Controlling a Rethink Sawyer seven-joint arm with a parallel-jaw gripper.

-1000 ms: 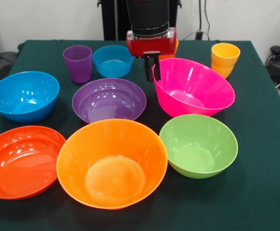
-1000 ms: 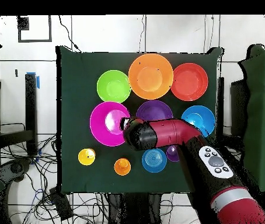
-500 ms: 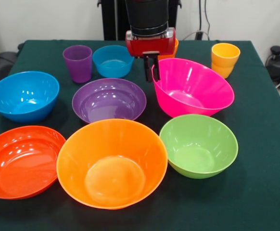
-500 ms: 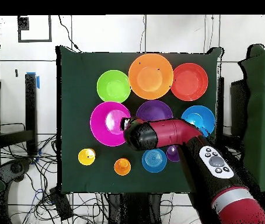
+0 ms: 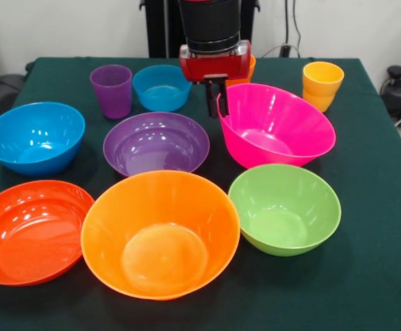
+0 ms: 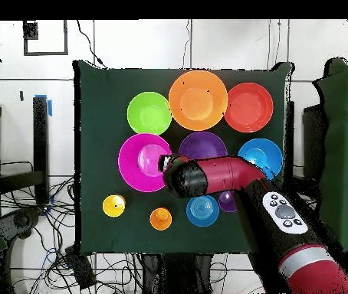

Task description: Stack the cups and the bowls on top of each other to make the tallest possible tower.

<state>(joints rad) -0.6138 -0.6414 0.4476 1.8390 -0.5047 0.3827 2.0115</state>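
Note:
My gripper (image 5: 217, 105) is shut on the near-left rim of the large pink bowl (image 5: 276, 127), one finger inside and one outside. That bowl is tilted, with the held side raised off the cloth. In the overhead view the wrist (image 6: 178, 174) covers the pink bowl's (image 6: 140, 162) right edge. Around it stand the purple bowl (image 5: 156, 143), green bowl (image 5: 284, 208), large orange bowl (image 5: 160, 233), red-orange bowl (image 5: 28, 231), blue bowl (image 5: 34, 136) and small blue bowl (image 5: 162, 87). The purple cup (image 5: 111, 89) and yellow cup (image 5: 322, 84) are upright. The orange cup (image 6: 160, 219) is mostly hidden behind the gripper in the front view.
Everything rests on a dark green tablecloth (image 5: 379, 227). The bowls sit close together, with narrow gaps between the pink, purple and green ones. Cables lie on the floor beside the table (image 6: 54, 230).
The gripper has not moved, with the pink bowl's rim still held. Everything else stays in place.

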